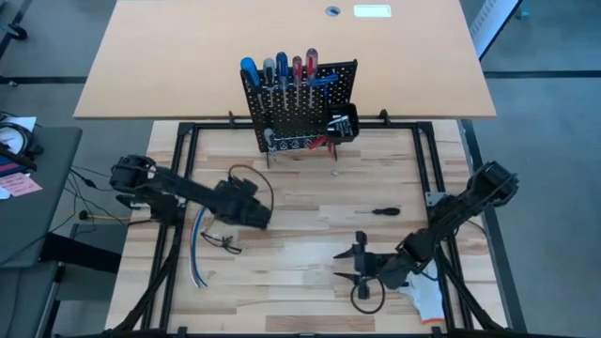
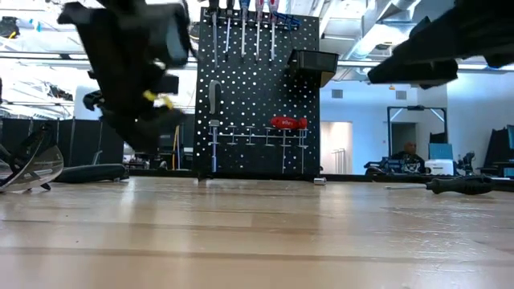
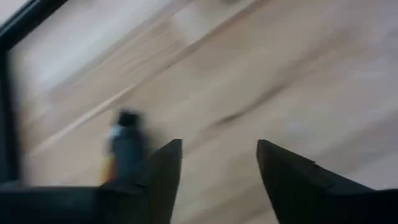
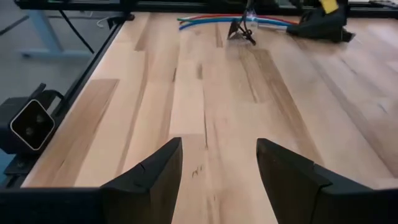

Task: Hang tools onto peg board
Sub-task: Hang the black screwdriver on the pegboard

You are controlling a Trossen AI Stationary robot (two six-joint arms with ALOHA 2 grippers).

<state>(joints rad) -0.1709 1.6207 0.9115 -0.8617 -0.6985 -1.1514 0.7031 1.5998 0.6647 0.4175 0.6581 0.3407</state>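
My left gripper (image 1: 266,222) hangs over bare wood, jaws apart, nothing between them. The peg board (image 1: 302,108) stands well ahead, screwdrivers (image 1: 280,71) hung along its top. One black screwdriver (image 1: 384,211) lies ahead of my right gripper (image 1: 349,265), whose jaws are apart and empty.

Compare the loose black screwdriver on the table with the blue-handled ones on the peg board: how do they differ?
The black screwdriver lies flat on the wooden table, alone; the blue-handled screwdrivers stand in the row atop the peg board, handles up. The loose one looks smaller and darker. Neither is held by a gripper.
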